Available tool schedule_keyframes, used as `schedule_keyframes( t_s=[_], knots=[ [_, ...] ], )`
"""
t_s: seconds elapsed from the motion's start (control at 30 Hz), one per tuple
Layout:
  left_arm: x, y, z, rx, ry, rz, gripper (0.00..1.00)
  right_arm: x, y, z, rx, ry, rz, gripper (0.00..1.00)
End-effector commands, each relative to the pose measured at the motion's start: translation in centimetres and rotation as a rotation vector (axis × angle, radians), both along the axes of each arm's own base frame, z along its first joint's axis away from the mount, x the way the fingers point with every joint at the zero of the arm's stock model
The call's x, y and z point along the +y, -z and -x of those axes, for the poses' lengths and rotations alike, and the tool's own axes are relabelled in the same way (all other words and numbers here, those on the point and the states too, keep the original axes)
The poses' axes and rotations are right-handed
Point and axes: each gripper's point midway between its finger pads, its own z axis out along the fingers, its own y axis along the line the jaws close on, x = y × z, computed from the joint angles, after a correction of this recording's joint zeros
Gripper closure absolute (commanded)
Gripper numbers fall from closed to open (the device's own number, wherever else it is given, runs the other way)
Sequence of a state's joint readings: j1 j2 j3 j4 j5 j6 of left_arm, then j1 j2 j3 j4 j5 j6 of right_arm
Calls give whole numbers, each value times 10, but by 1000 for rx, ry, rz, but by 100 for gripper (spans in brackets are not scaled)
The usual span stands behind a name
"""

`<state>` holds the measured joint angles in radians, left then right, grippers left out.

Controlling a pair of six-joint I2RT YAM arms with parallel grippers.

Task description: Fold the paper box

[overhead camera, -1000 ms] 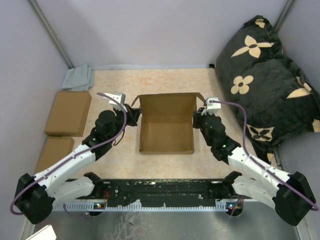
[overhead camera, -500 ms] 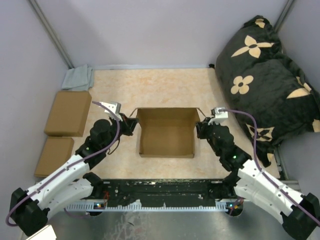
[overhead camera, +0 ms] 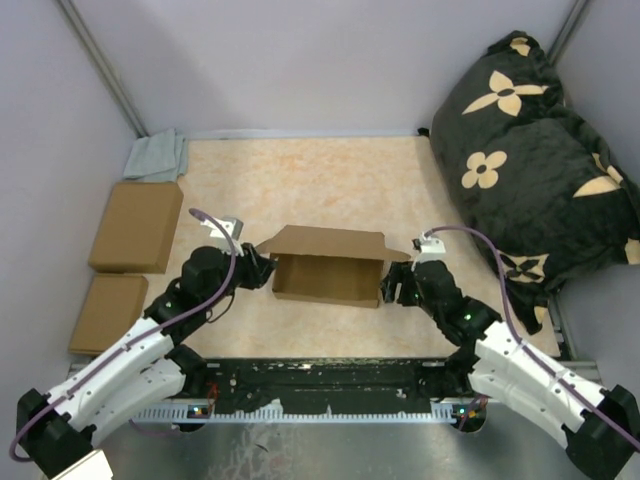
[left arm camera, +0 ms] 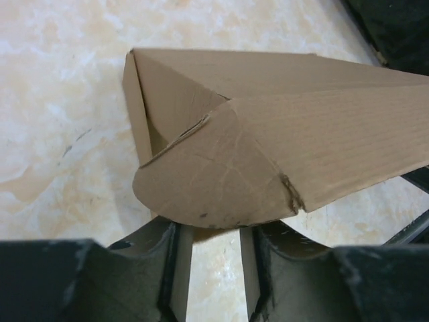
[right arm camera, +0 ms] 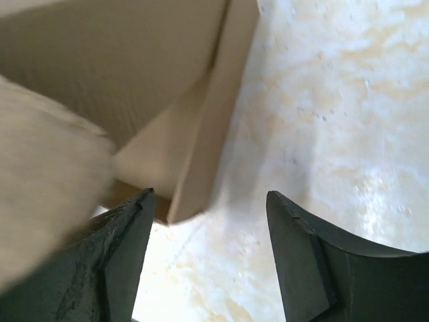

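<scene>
Left gripper (overhead camera: 262, 269) and right gripper (overhead camera: 391, 286) flank paper box (overhead camera: 326, 245) edges, seemingly apart.

The paper box (overhead camera: 325, 265) lies mid-desk (overhead camera: 330, 180). Well left of it sit the far cardboard box (overhead camera: 137, 226) and the near cardboard box (overhead camera: 108, 310), with a cloth (overhead camera: 156, 155) behind-left. A cushion (overhead camera: 530, 150) lies to its right.

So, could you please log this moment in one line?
paper box: lid partly closed | left gripper: open, at left corner | right gripper: open, at right corner
</scene>
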<state>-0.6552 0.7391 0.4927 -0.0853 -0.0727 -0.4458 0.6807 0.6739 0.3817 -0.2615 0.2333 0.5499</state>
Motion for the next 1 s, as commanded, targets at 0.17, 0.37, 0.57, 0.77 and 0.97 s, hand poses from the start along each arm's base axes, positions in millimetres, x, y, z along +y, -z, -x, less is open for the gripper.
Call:
schedule_keyframes(
  t_s=[0.17, 0.37, 0.57, 0.77, 0.97],
  knots=[
    [20, 4, 23, 116, -67, 4, 59, -20, -36, 20, 10, 117, -123, 31],
    [41, 0, 36, 207, -182, 38, 62, -59, -53, 16, -30, 338, -110, 36],
    [83, 11, 28, 235, -429, -47, 61, -74, -89, -8, -126, 450, -38, 39],
    [95, -14, 0, 148, -528, -153, 59, -42, -129, -38, -231, 330, -35, 39],
    [57, -44, -36, -31, -402, -87, 56, 3, -110, -61, -152, 196, -3, 34]
  ],
)
